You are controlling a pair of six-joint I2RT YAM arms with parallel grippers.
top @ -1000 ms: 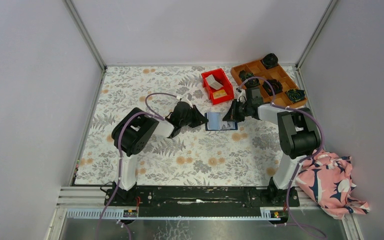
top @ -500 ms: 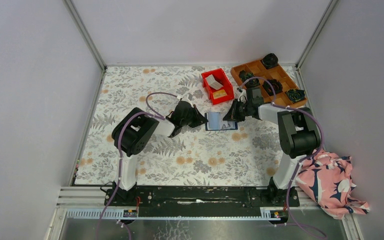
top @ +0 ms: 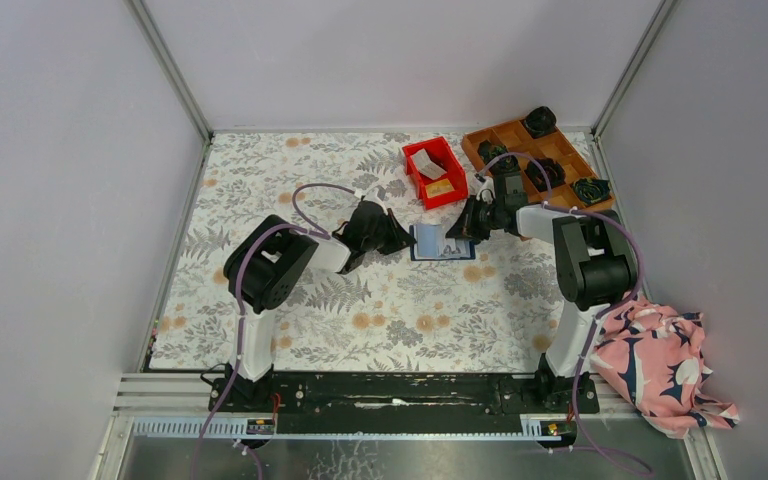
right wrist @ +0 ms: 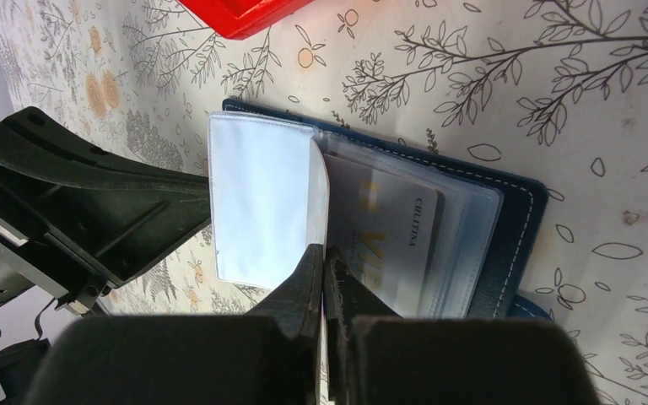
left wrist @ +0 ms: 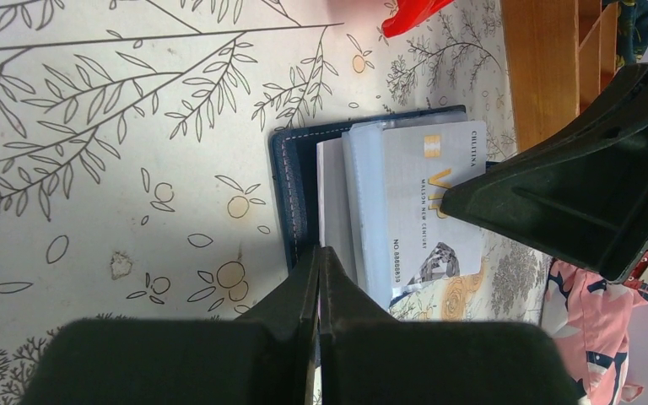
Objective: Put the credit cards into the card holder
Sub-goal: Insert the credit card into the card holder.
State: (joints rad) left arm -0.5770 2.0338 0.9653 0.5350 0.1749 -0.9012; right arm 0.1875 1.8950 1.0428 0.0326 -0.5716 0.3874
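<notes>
Floral tabletop [top: 290, 190] under both arms. My left fingers [left wrist: 304, 291] are closed, tips on the open card holder [top: 428, 243] mid-table. My right fingers [right wrist: 304, 283] are closed at its lifted pale leaf. One pale card [left wrist: 426, 194] sits in a clear pocket. Just behind are a red bin [top: 412, 160] holding two credit cards [top: 440, 187] and a wooden tray [top: 510, 133].

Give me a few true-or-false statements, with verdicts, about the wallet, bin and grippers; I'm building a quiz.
1. The wallet lies open. True.
2. Both grippers are open. False: the left gripper and the right gripper are shut at the wallet.
3. The red bin is empty. False: it holds a white card and an orange card.
4. A VIP card sits inside the wallet. True.
</notes>
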